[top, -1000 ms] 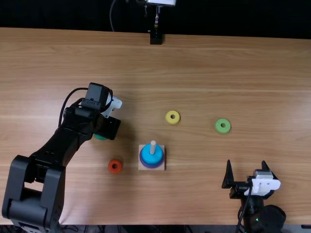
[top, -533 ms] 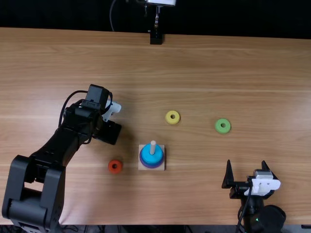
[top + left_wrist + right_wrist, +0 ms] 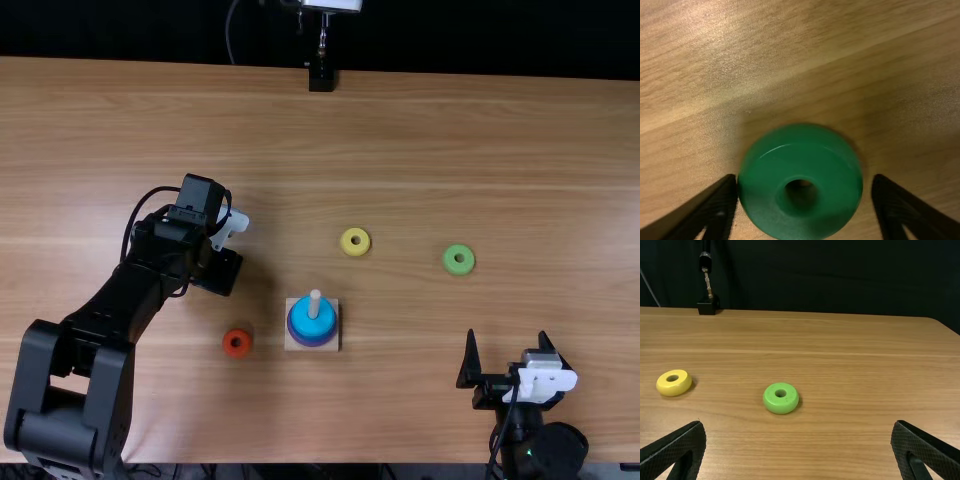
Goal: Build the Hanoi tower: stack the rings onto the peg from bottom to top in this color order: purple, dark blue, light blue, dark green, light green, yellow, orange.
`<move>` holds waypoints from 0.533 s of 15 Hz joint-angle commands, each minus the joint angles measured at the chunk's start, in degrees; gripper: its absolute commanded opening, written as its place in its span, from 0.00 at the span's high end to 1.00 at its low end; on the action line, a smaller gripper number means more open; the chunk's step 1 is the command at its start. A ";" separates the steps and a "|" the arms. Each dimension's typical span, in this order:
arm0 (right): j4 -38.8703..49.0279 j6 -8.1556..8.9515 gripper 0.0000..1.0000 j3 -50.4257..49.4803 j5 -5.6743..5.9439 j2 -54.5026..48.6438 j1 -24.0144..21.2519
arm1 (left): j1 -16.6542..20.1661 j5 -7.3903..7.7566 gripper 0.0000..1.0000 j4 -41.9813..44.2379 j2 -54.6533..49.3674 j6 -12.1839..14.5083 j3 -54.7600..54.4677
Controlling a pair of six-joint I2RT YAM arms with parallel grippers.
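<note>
The left hand [image 3: 219, 272] is low over the bench [image 3: 400, 400], left of the peg [image 3: 314, 303]. Its fingers stand apart around the dark green ring [image 3: 832, 175], nearly touching on one side, with a gap on the other, so nothing is gripped. The right hand [image 3: 507, 336] is at the near edge, spread wide and empty. On the base [image 3: 291, 345], the light blue ring [image 3: 305, 322] sits above the purple one [image 3: 315, 343]. The orange ring [image 3: 237, 352] lies left of it, the yellow ring [image 3: 355, 250] beyond, the light green ring [image 3: 450, 262] well to the right.
</note>
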 commanded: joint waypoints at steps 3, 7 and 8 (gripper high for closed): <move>-0.18 -0.09 0.00 -1.71 0.52 -0.73 -0.36 | -0.37 -0.55 1.00 -0.03 0.89 -5.00 -1.20; -0.18 -0.09 0.00 -1.71 0.52 -0.73 -0.36 | -0.90 -1.39 1.00 -0.24 -0.25 -5.11 2.58; -0.28 -0.09 0.00 -1.71 0.52 -0.73 -0.36 | -0.99 -1.39 1.00 -1.50 -1.66 -5.32 4.25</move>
